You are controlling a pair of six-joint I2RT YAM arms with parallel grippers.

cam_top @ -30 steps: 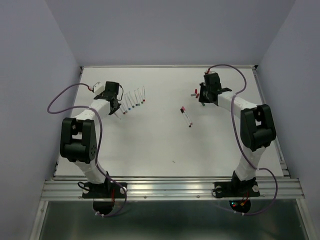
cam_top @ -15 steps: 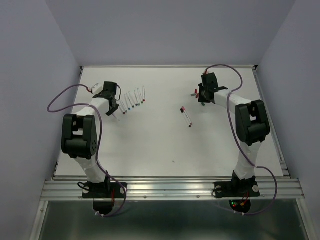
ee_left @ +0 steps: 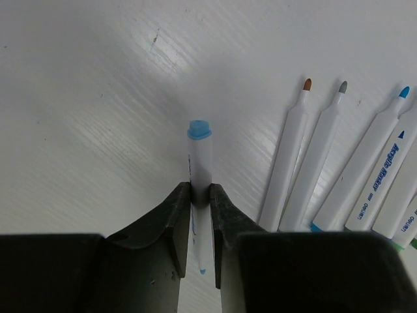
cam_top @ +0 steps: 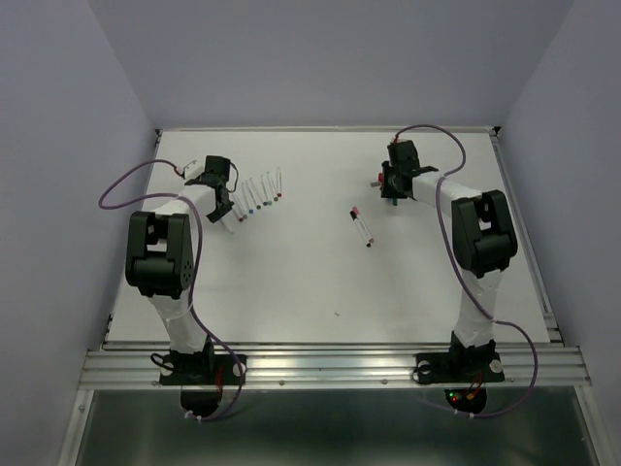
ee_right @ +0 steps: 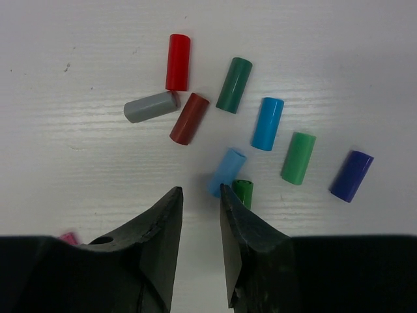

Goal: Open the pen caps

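My left gripper is shut on a white pen with a light-blue end, low over the table; it also shows in the top view. Right of it lie several uncapped white pens in a row, seen from above too. My right gripper is open and empty just above the table, at the back right in the top view. Loose pen caps lie ahead of it: red, grey, maroon, dark green, blue, light blue, green, navy.
Two capped pens lie side by side near the middle of the table. A pink cap peeks out beside the right gripper's left finger. A small green cap touches its right finger. Purple cables loop off both arms.
The right gripper has moved a little left over the caps. The left arm's elbow has swung right while its gripper stayed by the pen row.
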